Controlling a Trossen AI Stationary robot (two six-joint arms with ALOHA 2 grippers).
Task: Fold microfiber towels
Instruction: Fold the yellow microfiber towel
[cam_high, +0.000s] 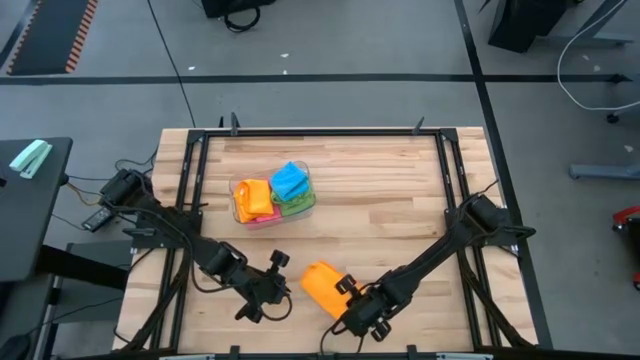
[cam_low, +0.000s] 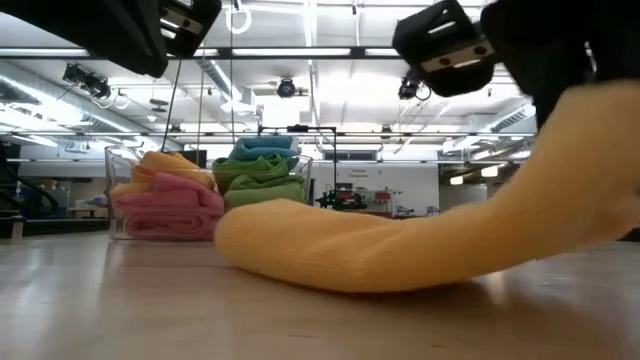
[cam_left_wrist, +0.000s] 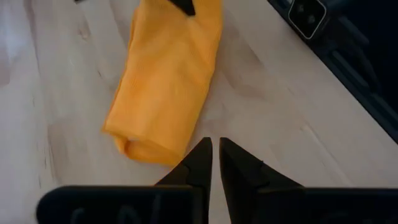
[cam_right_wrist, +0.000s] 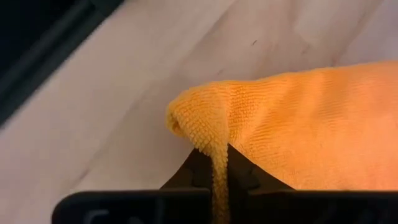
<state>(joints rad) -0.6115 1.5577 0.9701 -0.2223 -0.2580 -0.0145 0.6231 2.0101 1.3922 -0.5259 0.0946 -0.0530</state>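
Note:
An orange microfiber towel (cam_high: 320, 283) lies as a long bundle on the wooden table near its front edge. My right gripper (cam_high: 350, 300) is shut on the towel's right end. My left gripper (cam_left_wrist: 215, 149) hovers just left of the towel's other end (cam_left_wrist: 140, 146), fingers shut with nothing between them. Further folded towels, orange (cam_high: 253, 197), sky blue (cam_high: 290, 180), green (cam_high: 298, 206) and pink (cam_low: 170, 212), sit in a clear tub (cam_high: 240, 190) at the table's back left. My right gripper pinches a bunched fold at the orange towel's end (cam_right_wrist: 217, 163) between its two fingers; the cloth runs down into the slit between them. The fingers come from above, slanting down. The held end (cam_low: 590, 170) is raised, and the rest of the towel (cam_low: 300, 250) lies on the table.
The clear tub stands behind the orange towel. A black frame rail (cam_high: 320, 133) runs around the table's edges. Bare wood (cam_high: 400, 200) lies to the right of the tub and in front of the towel.

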